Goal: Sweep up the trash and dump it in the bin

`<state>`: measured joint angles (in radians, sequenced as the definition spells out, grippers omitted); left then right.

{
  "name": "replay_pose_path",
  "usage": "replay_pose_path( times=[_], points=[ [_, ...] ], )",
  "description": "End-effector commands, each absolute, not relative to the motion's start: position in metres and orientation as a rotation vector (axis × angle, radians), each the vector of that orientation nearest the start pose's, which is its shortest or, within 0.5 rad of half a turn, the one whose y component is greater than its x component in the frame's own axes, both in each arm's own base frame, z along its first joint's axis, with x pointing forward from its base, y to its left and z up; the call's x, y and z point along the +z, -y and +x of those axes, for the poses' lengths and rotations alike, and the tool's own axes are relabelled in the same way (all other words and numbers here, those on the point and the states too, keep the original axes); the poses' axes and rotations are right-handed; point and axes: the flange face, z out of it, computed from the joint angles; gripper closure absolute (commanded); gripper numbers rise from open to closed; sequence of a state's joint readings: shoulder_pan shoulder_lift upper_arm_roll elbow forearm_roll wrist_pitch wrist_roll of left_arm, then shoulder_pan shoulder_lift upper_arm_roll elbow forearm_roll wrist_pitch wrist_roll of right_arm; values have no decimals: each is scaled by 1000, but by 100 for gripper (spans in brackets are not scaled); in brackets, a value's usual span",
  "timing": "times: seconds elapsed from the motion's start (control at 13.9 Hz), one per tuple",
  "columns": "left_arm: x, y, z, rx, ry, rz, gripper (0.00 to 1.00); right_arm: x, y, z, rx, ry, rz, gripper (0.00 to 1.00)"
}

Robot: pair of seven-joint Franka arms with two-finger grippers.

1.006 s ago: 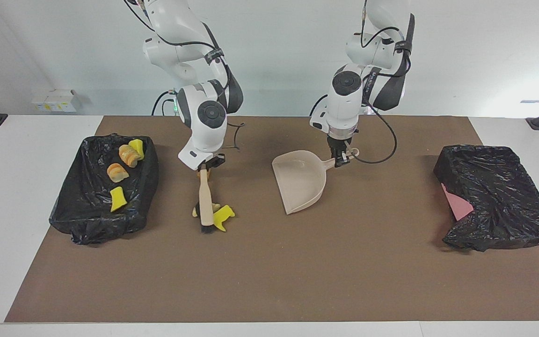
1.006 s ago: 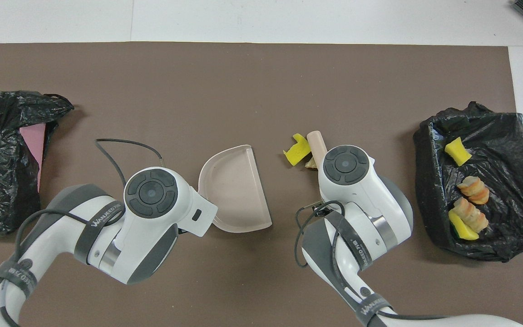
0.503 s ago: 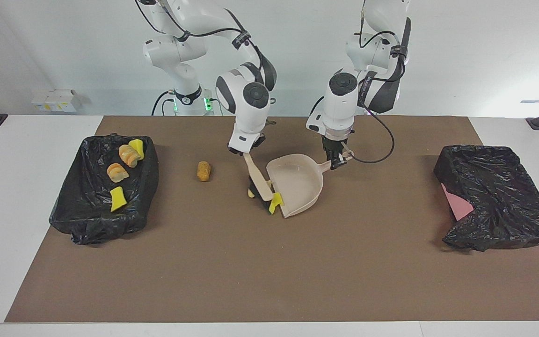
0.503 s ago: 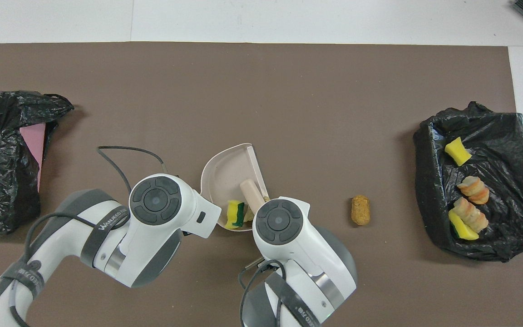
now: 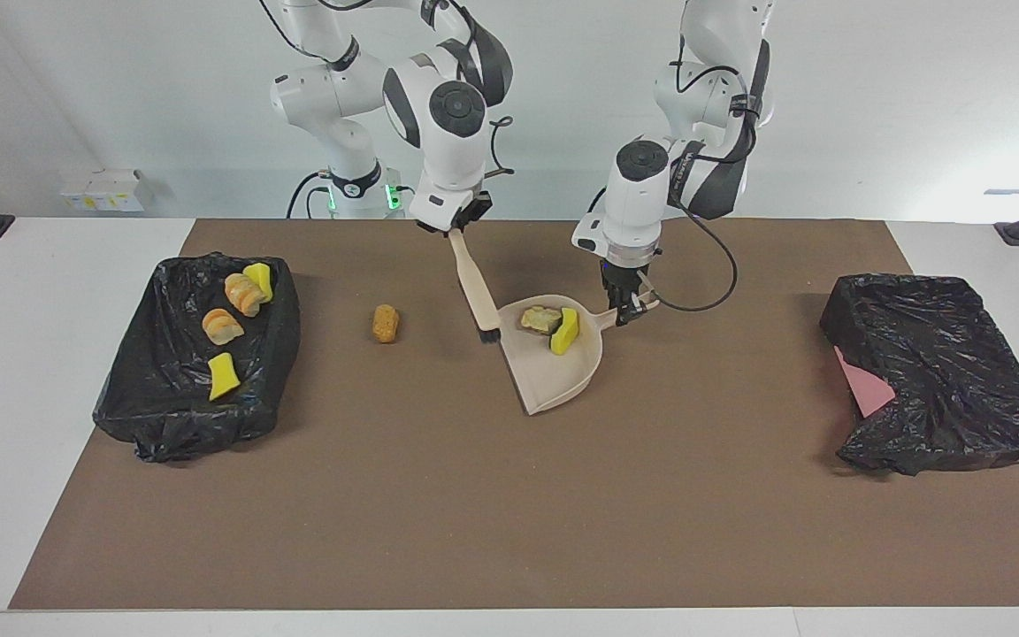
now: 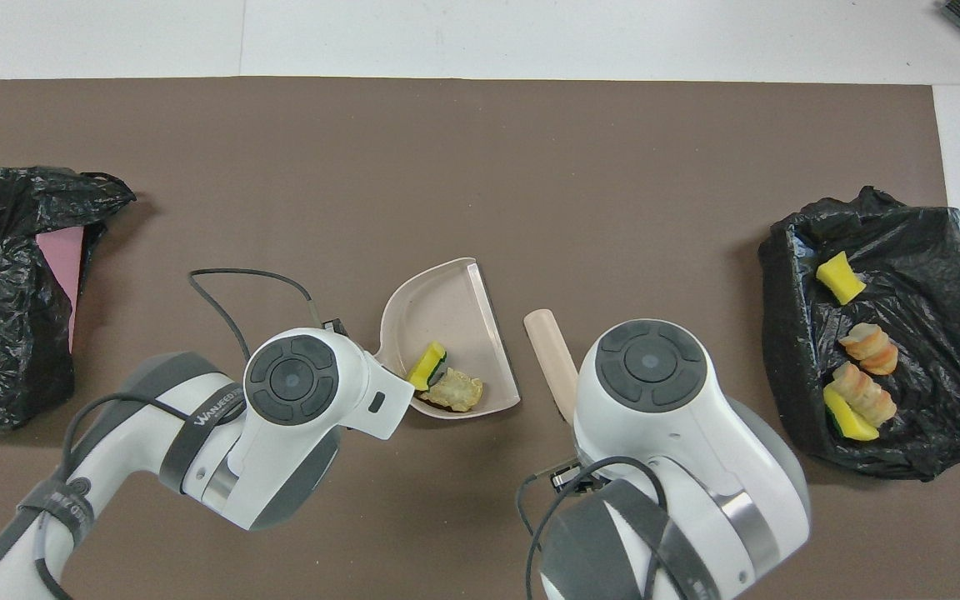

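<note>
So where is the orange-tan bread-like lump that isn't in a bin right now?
The orange-tan bread-like lump lies alone on the brown mat, between the black-lined bin at the right arm's end and the beige plastic dustpan; the overhead view hides it.

Glossy crinkled plastic bin liner (image 5: 195, 354) – matt dustpan (image 5: 554, 372).

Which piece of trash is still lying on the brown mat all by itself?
The orange-tan lump, lying alone between the dustpan and the black-lined bin holding four scraps. The other two loose pieces already sit in the dustpan.
</note>
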<state>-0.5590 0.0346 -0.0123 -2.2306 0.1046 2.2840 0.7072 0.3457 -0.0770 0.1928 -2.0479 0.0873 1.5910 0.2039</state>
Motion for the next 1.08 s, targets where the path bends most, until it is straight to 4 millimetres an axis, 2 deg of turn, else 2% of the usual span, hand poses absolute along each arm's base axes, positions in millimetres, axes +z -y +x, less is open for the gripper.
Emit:
replay_pose_path(
  times=[0.0,0.14,0.29,0.36,0.43,0.5,0.65,0.86,1.01],
  points=[
    [351,289,445,-35,-1989,-2323,100,446,-215,413,681,391,-3223,100],
    [352,292,441,-29,-2002,-2312,100,433,-176,406,735,232,-3265,100],
    [354,303,434,-36,-2010,-2305,100,416,-147,391,694,103,-3288,100],
    [355,304,433,-38,-1977,-2334,100,411,-126,391,711,34,-3292,100],
    [354,313,425,-40,-1956,-2353,100,408,-105,392,720,-17,-3316,100],
    [354,318,419,-37,-1957,-2352,100,406,-95,388,718,-23,-3340,100],
    [355,326,408,-27,-1942,-2364,100,399,-93,385,697,-24,-3343,100],
    [345,351,382,8,-1920,-2381,100,363,-93,393,745,-5,-3284,100],
    [343,361,373,12,-1890,-2404,100,353,-113,391,765,13,-3210,100]
  ],
)
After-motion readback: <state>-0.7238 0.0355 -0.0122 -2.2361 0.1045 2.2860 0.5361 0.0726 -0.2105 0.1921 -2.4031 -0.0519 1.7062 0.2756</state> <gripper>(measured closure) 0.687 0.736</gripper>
